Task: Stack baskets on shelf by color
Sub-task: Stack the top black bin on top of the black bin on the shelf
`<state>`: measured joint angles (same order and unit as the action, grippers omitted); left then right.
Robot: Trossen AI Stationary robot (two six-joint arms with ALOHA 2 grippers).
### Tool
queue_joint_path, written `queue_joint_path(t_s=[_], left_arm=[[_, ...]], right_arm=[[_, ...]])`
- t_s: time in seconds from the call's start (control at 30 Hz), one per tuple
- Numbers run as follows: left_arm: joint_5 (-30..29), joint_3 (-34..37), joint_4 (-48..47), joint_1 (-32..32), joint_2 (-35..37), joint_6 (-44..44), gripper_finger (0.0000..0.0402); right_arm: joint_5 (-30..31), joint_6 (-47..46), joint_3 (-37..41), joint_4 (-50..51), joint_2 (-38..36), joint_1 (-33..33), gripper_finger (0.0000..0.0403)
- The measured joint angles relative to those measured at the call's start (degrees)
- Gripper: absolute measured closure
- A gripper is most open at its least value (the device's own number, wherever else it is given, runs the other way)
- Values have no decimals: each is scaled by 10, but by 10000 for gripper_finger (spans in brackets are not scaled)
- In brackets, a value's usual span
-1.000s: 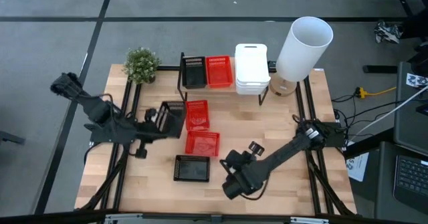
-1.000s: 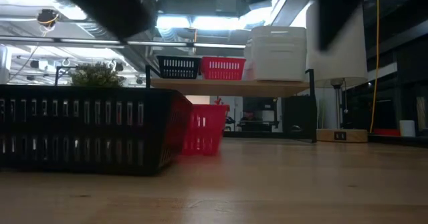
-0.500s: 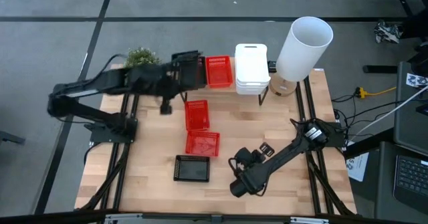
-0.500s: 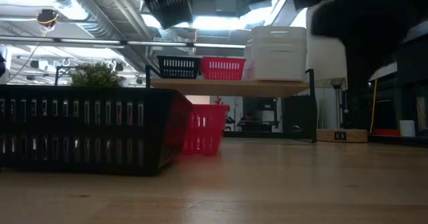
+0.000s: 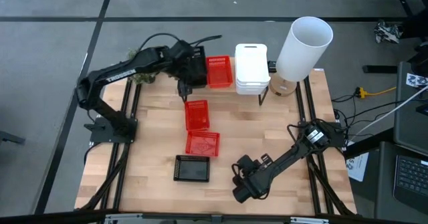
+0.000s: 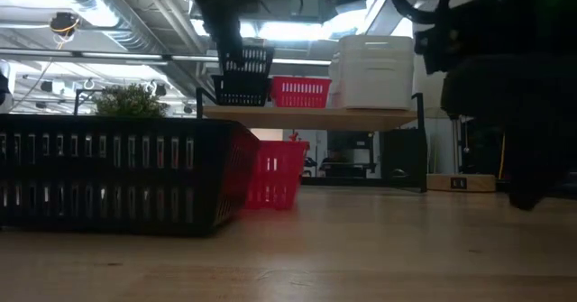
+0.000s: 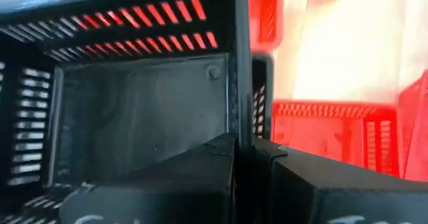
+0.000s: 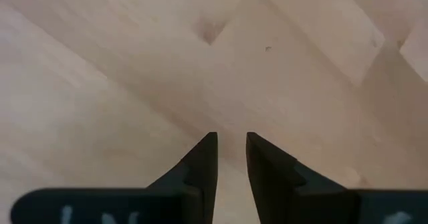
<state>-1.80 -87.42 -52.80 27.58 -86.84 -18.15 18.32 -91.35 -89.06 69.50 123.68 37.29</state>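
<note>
My left gripper [image 5: 189, 69] reaches over the shelf's left end and is shut on a black mesh basket [image 6: 243, 60]. This basket hangs tilted just above another black basket [image 6: 239, 92] standing on the shelf [image 6: 311, 115]. Beside that stand a red basket [image 5: 219, 71] and a stack of white baskets [image 5: 251, 68]. Two red baskets [image 5: 196, 114] [image 5: 202, 144] and one black basket [image 5: 192, 168] lie on the table. My right gripper [image 5: 242, 187] hovers low near the table's near edge, its fingers a narrow gap apart, holding nothing. My left gripper [image 7: 244, 154] pinches one wall of the black basket [image 7: 242, 110] at its rim, one finger inside the basket and one outside. The fingers come from the table's left, slanting down. The basket hangs tilted in the hold, its lower side at the shelf's black basket.
A tall white cylinder [image 5: 304, 47] on a wooden base stands at the shelf's right end. A small potted plant [image 6: 131, 99] sits at the far left corner, partly behind my left arm. Bare wood lies between the table baskets and my right arm.
My left gripper has carried the black basket from the table's left middle up and toward the far edge. It now holds the basket tilted over the black basket on the shelf. My right gripper has drifted a little toward the near right.
</note>
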Motion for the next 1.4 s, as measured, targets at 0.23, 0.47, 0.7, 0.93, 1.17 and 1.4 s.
queue_joint_path(t_s=[0.23,0.47,0.7,0.93,1.17,1.4], left_arm=[[5,0,-26,-6,-6,5,401],[12,0,-33,-2,-7,15,396],[-3,0,-41,-1,-8,15,350],[5,-25,-61,-8,-9,33,321],[43,-137,-157,-66,-6,66,319],[-130,-103,-141,-122,-7,54,323]], right_arm=[[-4,-1,1,-2,0,15,323],[-4,-15,1,-24,0,26,323],[-4,-29,1,-25,0,34,323],[-4,-29,1,-25,0,34,323],[-4,-29,1,-25,0,34,323],[-4,-28,1,-25,0,34,323]])
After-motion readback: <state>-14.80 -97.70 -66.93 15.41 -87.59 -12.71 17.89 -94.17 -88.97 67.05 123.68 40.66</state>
